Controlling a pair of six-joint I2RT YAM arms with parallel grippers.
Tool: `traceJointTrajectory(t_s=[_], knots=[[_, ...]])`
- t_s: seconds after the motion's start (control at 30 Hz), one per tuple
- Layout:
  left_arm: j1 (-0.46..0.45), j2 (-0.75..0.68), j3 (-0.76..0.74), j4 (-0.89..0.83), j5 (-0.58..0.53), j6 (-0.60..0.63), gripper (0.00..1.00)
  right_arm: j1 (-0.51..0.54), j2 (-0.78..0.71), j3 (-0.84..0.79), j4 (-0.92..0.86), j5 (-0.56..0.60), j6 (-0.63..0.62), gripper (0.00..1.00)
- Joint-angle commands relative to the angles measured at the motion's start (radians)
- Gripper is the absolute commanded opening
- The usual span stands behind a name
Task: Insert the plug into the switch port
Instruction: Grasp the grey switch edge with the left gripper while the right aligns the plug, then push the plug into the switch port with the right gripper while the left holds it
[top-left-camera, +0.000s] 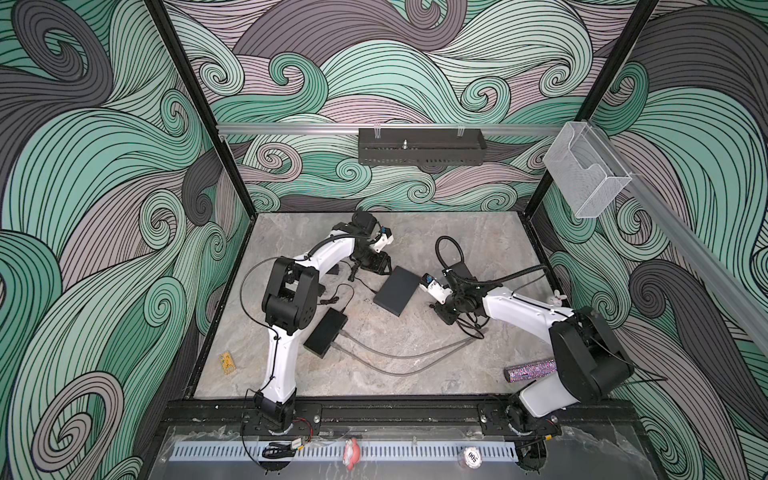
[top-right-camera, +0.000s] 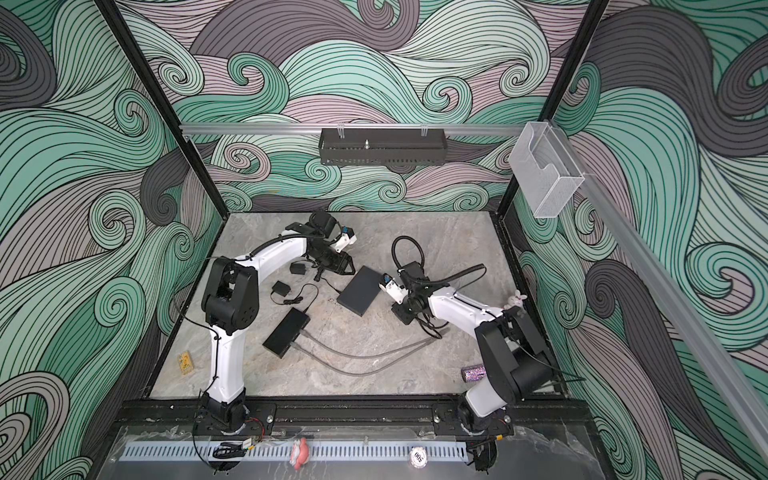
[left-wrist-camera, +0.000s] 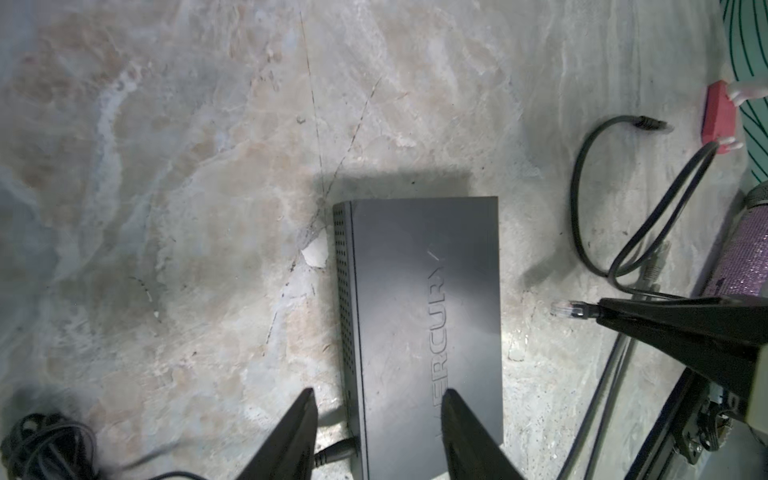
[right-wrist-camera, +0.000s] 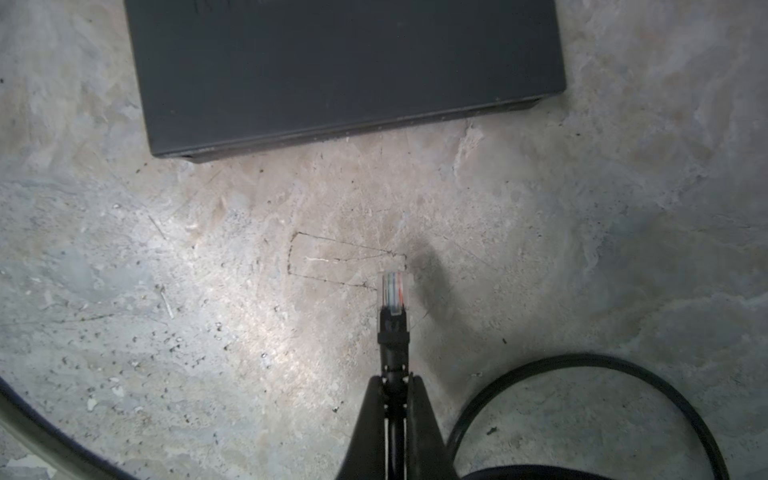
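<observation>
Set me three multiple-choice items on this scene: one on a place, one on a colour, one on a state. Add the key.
1. Where is the plug?
A. Seated in a port.
B. Short of the switch, not touching it.
C. Lying on top of the switch.

2. What colour is the switch's case?
A. Black.
B. White.
C. Red.

3. How is the right end effector?
A. Open and empty.
B. Shut on nothing.
C. Shut on the plug.

Key: 1 B, a gap shows between them in the right wrist view; 2 A, it is dark in every view; 3 C, it pinches the plug's black boot.
</observation>
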Motion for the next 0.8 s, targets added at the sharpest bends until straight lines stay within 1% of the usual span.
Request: traceJointTrajectory(t_s=[0.0, 0.17, 0.47, 0.57, 0.77], knots=[[0.003, 0.008, 0.019, -0.034, 0.024, 0.017, 0.52, 0.007, 0.027, 0.036, -0.074, -0.044, -0.06, 0.0], [0.002, 0.016, -0.001, -0.018, 0.036, 0.011, 0.52, 0.028, 0.044, 0.045, -0.086, -0.049, -0.063, 0.0], [0.002, 0.035, 0.024, -0.023, 0.048, 0.006, 0.52, 0.063, 0.056, 0.066, -0.001, -0.042, -0.041, 0.0], [0.003, 0.039, 0.024, -0.024, 0.05, 0.006, 0.53, 0.069, 0.086, 0.097, -0.001, -0.045, -0.038, 0.0], [0.002, 0.047, 0.03, -0.028, 0.056, 0.005, 0.52, 0.083, 0.159, 0.183, -0.056, -0.033, -0.049, 0.0]])
